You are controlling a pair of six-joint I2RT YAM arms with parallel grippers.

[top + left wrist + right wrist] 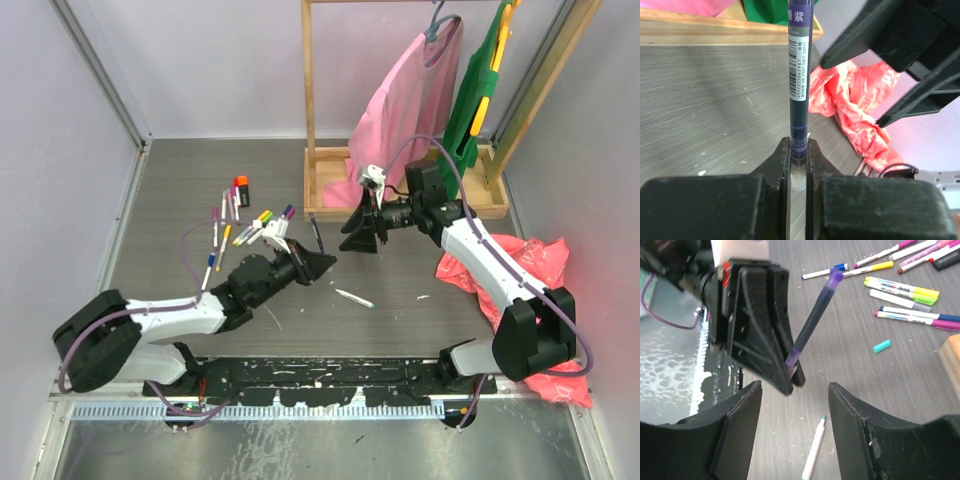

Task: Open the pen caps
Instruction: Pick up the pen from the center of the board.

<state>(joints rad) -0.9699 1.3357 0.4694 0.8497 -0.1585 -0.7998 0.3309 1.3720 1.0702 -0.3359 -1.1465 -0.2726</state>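
Left fingers: clamped on the lower end of a purple pen, which sticks straight out from them. Right fingers: spread apart, empty, facing that pen from close by. Loose pens and one teal pen cap: flat on the desk, beyond the left fingers.

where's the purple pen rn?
Centre of the top view: the purple pen is clamped in the jaws of the left gripper, with the right gripper open just to its right.
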